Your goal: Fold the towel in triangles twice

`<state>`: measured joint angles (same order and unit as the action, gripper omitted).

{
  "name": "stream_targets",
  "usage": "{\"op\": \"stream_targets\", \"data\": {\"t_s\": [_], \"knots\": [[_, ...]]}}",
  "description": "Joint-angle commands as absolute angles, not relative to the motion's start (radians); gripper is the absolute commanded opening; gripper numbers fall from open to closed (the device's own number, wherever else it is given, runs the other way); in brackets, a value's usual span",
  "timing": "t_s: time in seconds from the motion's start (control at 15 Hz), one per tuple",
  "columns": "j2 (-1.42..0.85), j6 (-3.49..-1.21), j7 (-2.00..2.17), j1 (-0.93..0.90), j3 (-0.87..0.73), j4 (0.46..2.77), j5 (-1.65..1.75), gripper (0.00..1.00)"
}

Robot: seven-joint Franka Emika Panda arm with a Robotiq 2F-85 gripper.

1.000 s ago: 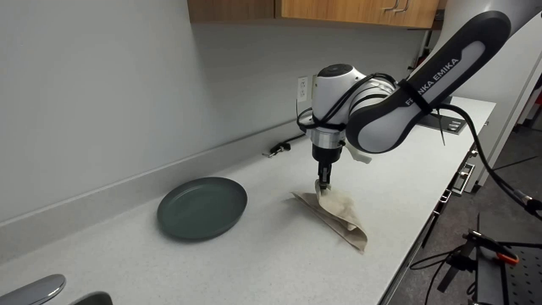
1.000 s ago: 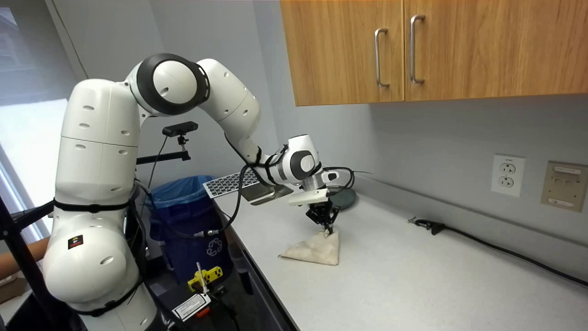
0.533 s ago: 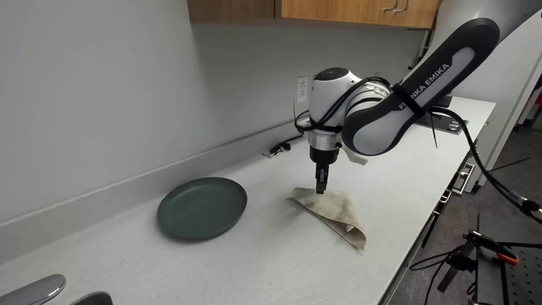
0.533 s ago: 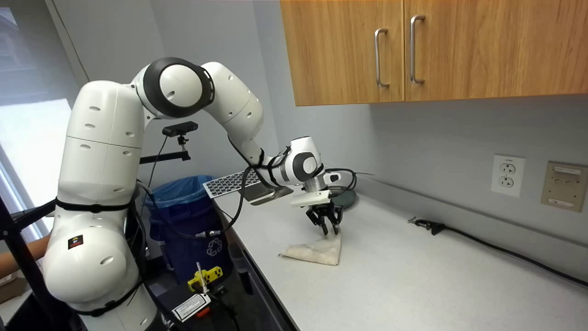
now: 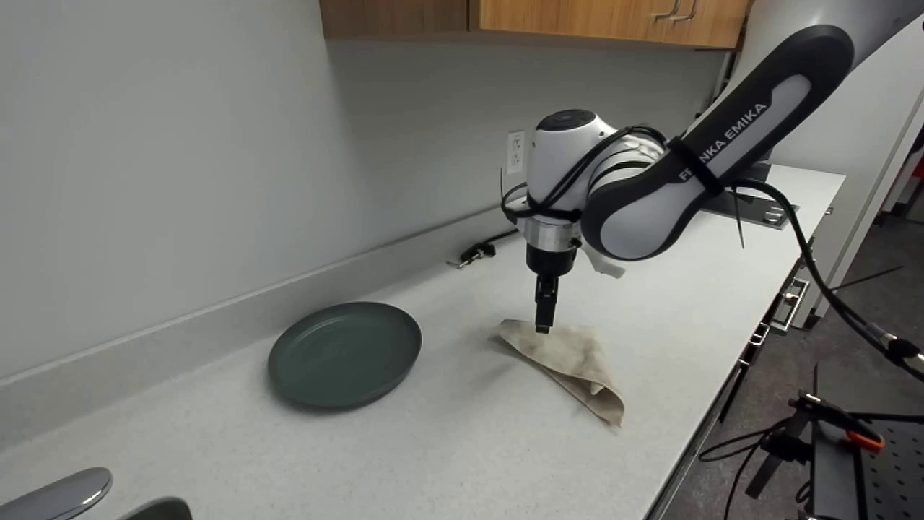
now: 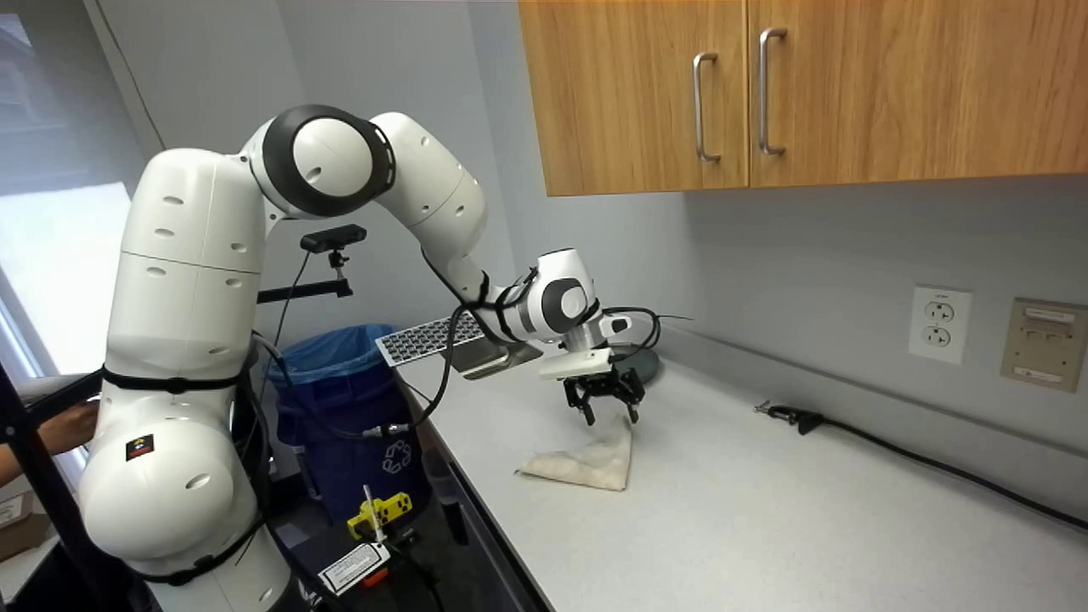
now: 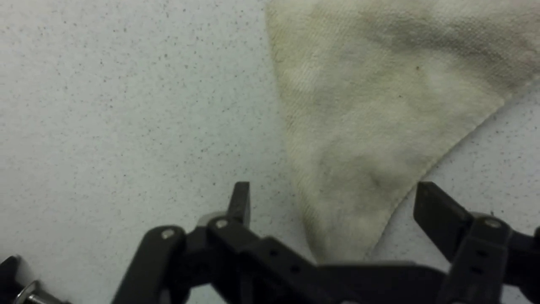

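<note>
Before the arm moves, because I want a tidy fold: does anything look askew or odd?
Yes, the towel: in an exterior view its layers don't line up, with a lower strip showing past the upper layer's edge and one end rumpled, untidy for a triangle.

From here I see wooden cabinets [image 6: 816, 93] above the white counter [image 6: 765, 510], grey wall [image 6: 807, 246] behind it, dark floor [image 5: 859, 347] below it.

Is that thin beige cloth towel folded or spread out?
Folded: in an exterior view the thin beige cloth towel makes a rough triangle, with layered edges showing along one side. How many folds, I cannot tell.
</note>
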<state>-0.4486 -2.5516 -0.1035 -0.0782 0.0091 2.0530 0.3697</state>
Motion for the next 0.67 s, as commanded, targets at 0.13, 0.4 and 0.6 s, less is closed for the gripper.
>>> {"op": "stream_targets", "data": {"t_s": [0.13, 0.4, 0.6], "knots": [[-0.322, -2.561, -0.104, -0.059, 0.01, 2.167, 0.305, 1.0], [-0.199, -2.572, -0.096, -0.038, 0.002, 2.312, 0.274, 1.0], [-0.081, -2.582, -0.106, -0.022, 0.013, 2.429, 0.219, 1.0]]}}
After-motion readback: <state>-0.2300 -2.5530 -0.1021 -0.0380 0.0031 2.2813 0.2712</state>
